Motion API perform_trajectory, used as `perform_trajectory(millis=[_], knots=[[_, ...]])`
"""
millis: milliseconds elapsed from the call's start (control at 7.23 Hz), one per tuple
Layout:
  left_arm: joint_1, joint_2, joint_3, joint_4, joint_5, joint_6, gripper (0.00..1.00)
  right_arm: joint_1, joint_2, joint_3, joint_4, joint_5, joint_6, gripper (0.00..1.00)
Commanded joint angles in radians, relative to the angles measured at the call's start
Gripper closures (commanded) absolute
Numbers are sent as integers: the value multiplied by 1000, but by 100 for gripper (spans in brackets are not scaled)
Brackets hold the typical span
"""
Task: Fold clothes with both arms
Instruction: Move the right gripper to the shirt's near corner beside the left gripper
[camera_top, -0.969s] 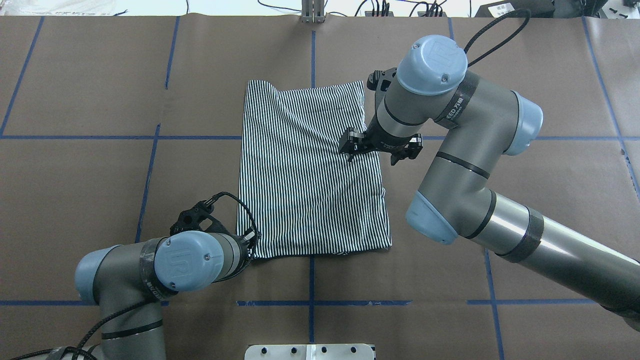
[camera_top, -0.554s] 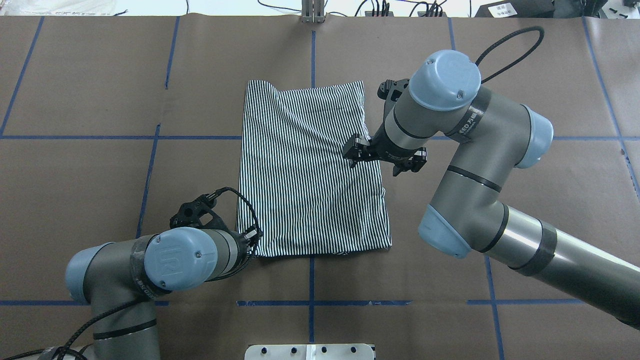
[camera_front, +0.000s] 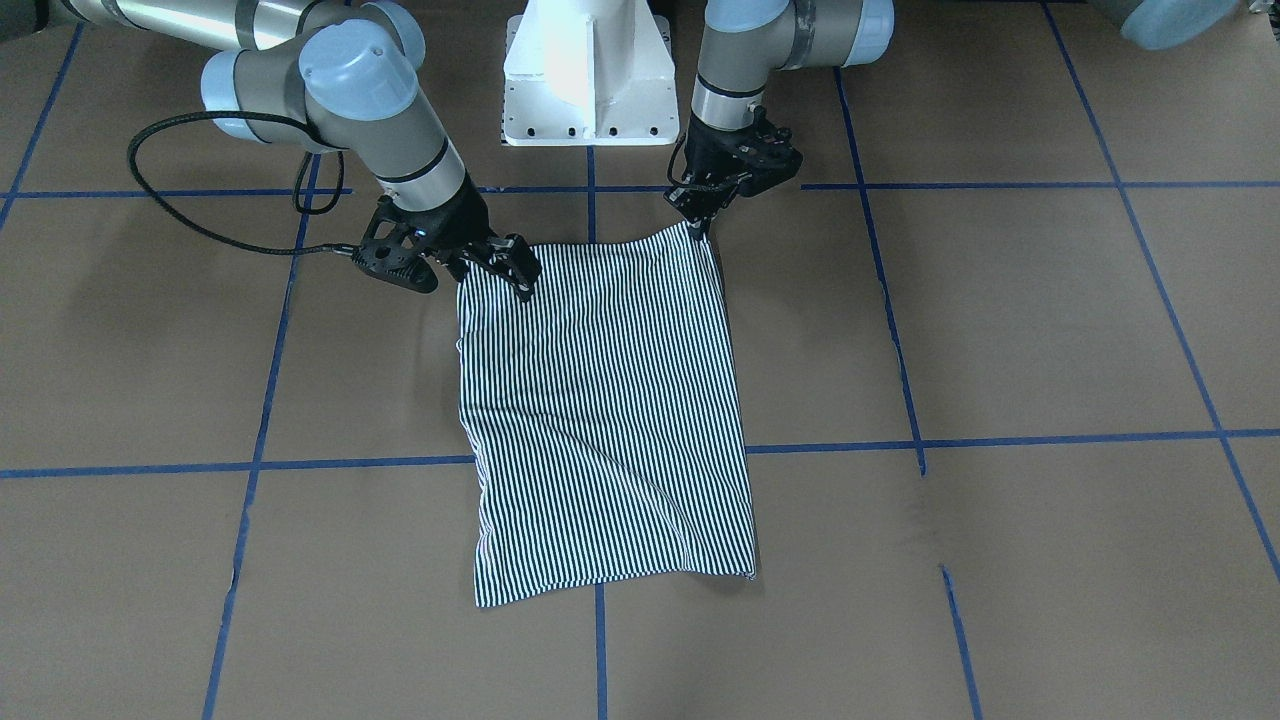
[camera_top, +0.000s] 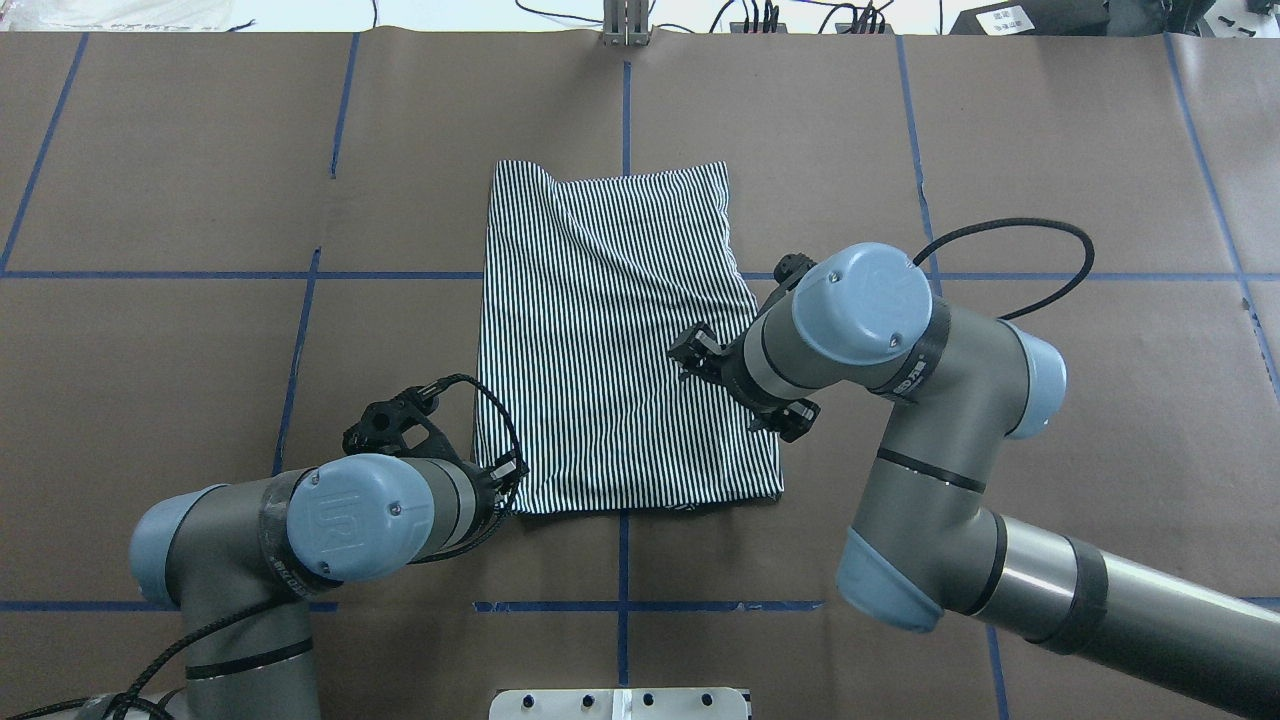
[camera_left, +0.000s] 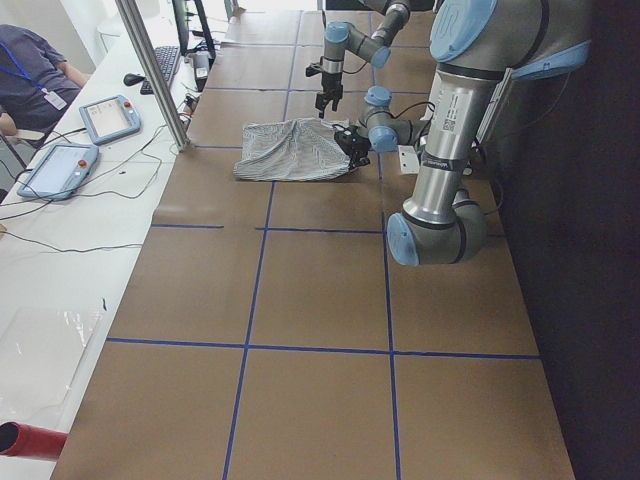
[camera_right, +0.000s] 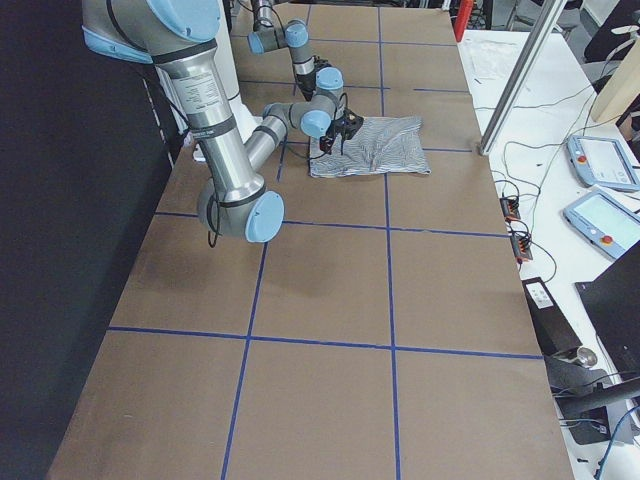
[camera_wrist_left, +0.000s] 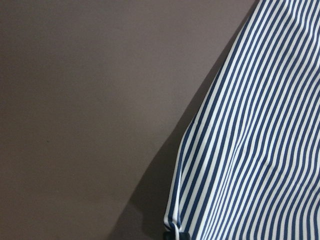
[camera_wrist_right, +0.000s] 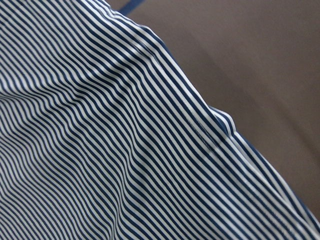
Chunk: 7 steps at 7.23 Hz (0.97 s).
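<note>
A navy-and-white striped shirt (camera_top: 620, 340), already folded into a rectangle, is lying mid-table. The left gripper (camera_front: 697, 220) is pinching its near corner. The right gripper (camera_front: 521, 282) is moving above the cloth, open and empty. Further folding likely remains.

The table (camera_top: 200, 150) is covered in brown paper and divided into large squares by blue tape lines (camera_top: 150, 274). Along one long side stands a white bench (camera_left: 60, 290) with two handheld screens (camera_left: 110, 118) and an upright metal post (camera_left: 155, 75). A person (camera_left: 30, 75) sits there.
</note>
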Motion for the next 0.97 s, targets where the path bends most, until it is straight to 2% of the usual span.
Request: perform_trajectory(millis=[0, 415, 830], knots=[[0, 2, 2, -2, 1, 1, 100, -88, 20, 4, -84, -111, 259, 0], [0, 1, -4, -2, 1, 1, 100, -150, 88, -36, -150, -150, 338, 0], [1, 1, -8, -2, -1, 1, 100, -162, 87, -60, -184, -150, 372, 0]])
